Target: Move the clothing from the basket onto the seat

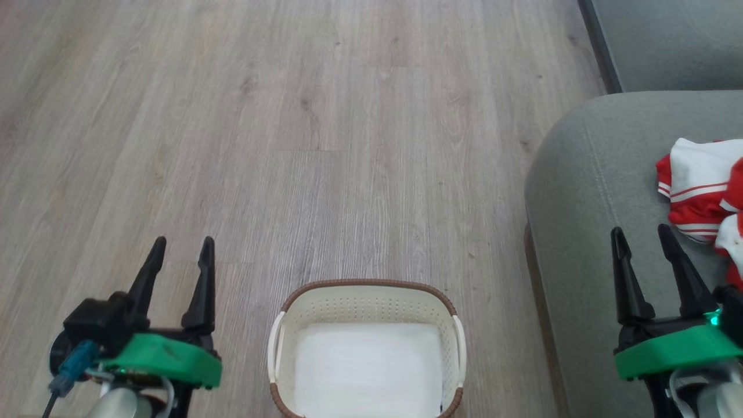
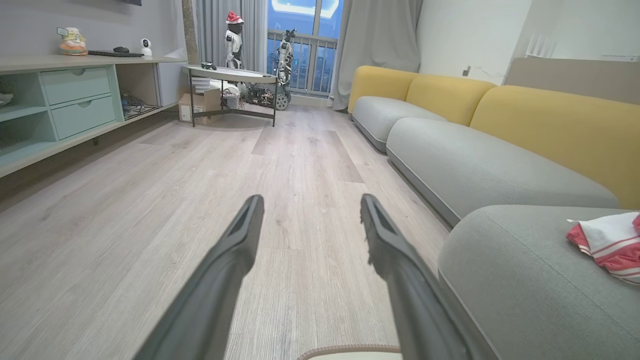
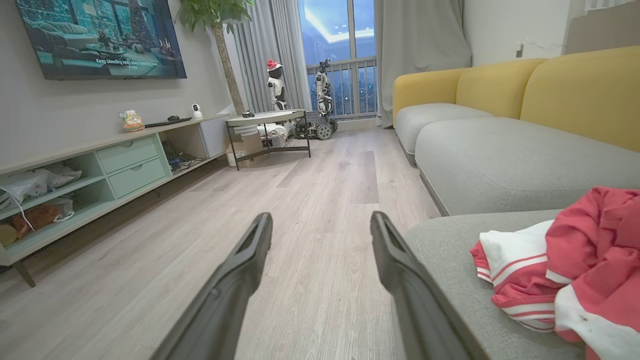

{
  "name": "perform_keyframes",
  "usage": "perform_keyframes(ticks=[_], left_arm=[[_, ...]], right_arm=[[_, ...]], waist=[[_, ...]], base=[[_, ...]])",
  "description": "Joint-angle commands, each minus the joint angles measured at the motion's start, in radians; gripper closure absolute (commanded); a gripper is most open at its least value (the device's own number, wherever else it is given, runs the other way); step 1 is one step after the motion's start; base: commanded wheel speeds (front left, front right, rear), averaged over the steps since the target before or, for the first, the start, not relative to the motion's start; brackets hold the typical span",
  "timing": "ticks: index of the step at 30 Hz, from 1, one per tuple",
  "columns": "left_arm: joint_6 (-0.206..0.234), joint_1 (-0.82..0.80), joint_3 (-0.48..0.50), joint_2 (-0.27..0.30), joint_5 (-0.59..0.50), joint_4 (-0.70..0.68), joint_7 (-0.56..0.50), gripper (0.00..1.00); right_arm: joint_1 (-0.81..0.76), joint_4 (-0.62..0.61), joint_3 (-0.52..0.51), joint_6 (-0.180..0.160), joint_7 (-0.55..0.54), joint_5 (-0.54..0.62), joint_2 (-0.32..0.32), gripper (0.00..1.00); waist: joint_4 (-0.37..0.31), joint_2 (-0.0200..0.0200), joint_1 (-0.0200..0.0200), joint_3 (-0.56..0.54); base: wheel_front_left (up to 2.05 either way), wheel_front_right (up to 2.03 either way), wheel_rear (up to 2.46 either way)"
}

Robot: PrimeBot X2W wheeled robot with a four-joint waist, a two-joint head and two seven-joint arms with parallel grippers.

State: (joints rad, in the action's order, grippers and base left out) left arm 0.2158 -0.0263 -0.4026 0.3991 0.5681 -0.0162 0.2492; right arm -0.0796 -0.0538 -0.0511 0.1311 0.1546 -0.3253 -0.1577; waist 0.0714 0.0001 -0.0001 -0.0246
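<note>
The red and white clothing point(image 1: 702, 191) lies bunched on the grey-green seat point(image 1: 586, 197) at the right edge of the head view; it shows too in the right wrist view point(image 3: 560, 265) and the left wrist view point(image 2: 607, 245). The cream basket point(image 1: 365, 302) stands on the floor at bottom centre, holding just a flat white sheet point(image 1: 368, 368). My left gripper point(image 1: 181, 244) hangs open over the floor, left of the basket. My right gripper point(image 1: 643, 233) is open above the seat, just left of the clothing, with nothing between its fingers.
Pale wood floor point(image 1: 325, 133) stretches ahead. More grey sofa seats with yellow backs point(image 3: 505, 150) run along the right. A low green cabinet point(image 3: 100, 170) lines the left wall, and a small table point(image 3: 267, 120) with robots beside it stands by the far window.
</note>
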Motion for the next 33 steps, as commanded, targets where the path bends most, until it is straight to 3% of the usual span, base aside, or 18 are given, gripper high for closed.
perform_keyframes(ticks=[1, 14, 33], left_arm=[[-0.018, -0.023, 0.074, 0.004, -0.028, -0.014, 0.012, 0.00], [-0.129, 0.024, 0.196, -0.082, -0.139, 0.058, 0.013, 0.00], [-0.197, 0.028, 0.259, -0.144, -0.205, 0.104, 0.013, 0.00]], right_arm=[[0.017, -0.022, 0.022, 0.000, 0.020, 0.004, -0.011, 0.00], [0.025, 0.032, 0.043, 0.000, 0.055, -0.012, -0.015, 0.00], [0.034, 0.040, 0.057, 0.000, 0.055, -0.022, -0.020, 0.00]], waist=[[-0.004, -0.0001, 0.0001, 0.000], [-0.015, -0.0001, 0.0001, -0.001], [-0.023, -0.0001, 0.0001, -0.003]], base=[[0.00, 0.00, 0.00], [0.00, 0.00, 0.00], [0.00, 0.00, 0.00]])
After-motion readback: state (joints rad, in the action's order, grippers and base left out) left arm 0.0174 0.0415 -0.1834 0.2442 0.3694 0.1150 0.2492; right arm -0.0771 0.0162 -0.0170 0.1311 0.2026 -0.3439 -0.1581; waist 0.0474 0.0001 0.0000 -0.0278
